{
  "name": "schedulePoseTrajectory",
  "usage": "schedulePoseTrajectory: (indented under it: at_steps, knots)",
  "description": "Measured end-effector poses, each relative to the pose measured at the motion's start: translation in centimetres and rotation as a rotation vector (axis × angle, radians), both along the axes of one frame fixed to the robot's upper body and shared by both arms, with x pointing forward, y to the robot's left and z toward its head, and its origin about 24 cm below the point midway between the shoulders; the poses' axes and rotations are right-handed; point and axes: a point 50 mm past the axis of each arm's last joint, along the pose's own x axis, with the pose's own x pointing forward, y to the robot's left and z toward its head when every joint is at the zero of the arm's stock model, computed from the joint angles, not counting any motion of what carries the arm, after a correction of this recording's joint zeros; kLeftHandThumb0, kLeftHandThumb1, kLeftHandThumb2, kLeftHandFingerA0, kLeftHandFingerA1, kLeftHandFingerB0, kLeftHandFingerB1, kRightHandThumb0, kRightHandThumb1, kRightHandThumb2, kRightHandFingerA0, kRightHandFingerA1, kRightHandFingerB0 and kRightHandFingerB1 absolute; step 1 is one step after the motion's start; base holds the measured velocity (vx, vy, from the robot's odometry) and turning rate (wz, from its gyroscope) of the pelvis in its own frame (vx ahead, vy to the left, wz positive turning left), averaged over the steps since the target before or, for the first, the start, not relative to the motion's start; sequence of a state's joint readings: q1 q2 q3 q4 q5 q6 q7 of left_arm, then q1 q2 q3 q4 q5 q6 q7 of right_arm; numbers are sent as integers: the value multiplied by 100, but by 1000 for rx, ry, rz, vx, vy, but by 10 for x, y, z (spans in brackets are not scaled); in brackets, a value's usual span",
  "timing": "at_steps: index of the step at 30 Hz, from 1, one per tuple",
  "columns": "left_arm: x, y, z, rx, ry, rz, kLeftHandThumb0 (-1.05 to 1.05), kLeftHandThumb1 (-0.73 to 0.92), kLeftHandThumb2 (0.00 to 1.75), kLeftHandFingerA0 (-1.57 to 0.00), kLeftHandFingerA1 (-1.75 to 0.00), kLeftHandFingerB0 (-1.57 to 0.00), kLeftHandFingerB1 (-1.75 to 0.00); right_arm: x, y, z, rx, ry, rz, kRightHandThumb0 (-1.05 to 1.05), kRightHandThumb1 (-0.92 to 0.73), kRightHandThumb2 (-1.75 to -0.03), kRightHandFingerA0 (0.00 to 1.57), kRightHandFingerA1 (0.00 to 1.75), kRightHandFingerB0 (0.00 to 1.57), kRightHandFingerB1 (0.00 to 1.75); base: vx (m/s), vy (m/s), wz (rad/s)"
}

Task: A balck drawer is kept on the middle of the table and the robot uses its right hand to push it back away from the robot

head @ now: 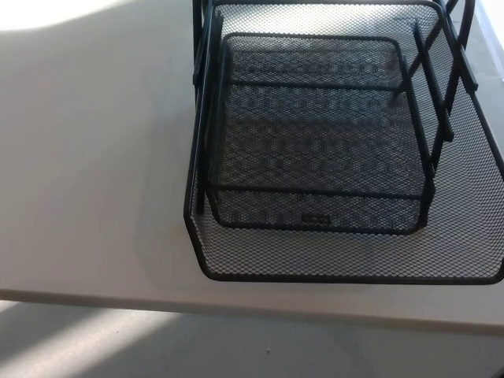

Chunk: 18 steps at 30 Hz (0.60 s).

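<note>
Head view first, and it is the only one: a black wire-mesh drawer juts toward the near edge of the white table, pulled well out of its black frame. The frame's slanted uprights stand on both sides, and a smaller-looking mesh tray sits lower down inside. The drawer's front rim lies close to the table's near edge, with the grey floor showing below it.

Neither robot hand is anywhere in sight, left or right, so I can't say whether either is released or clenched. Nothing touches the drawer. By my reckoning the push hasn't begun: the drawer looks fully extended, and the whole job of bringing the right hand to its front rim and sliding it back remains.
</note>
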State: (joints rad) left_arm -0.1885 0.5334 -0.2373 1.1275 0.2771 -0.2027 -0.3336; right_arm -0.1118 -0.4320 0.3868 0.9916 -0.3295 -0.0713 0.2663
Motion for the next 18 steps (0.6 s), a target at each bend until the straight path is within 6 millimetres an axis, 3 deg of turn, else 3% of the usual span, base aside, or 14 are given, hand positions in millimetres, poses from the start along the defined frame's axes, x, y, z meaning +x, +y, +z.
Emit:
schedulePoseTrajectory:
  at_steps: [9, 10, 15, 17, 18]
  knots:
    - [-5, 3, -1, -15, 51, -38, -64, 61, 86, -27, -45, -19, -41, -3, 7, 17, 108, -116, 68, -69, -81, -65, 25, 30, 24, 29, 0, 0, 0]
    - [-5, 3, 0, -15, 50, -40, -59, 73, 61, -35, -34, -26, -29, -2, 10, 20, 121, -127, 81, -71, -82, -65, 25, 31, 24, 29, 0, 0, 0]
    - [-4, 2, 0, -15, 48, -43, -59, 73, 61, -35, -34, -26, -29, 1, 24, 36, 192, -192, 150, -75, -88, -67, 24, 30, 22, 28, 0, 0, 0]
    - [-4, 2, 0, -15, 48, -44, -59, 73, 62, -35, -34, -26, -29, 2, 30, 44, 226, -220, 179, -73, -89, -67, 24, 30, 22, 29, 0, 0, 0]
    - [-4, 2, 0, -15, 48, -44, -65, 60, 87, -28, -46, -19, -41, 2, 34, 48, 243, -234, 191, -73, -89, -68, 21, 29, 20, 28, 0, 0, 0]
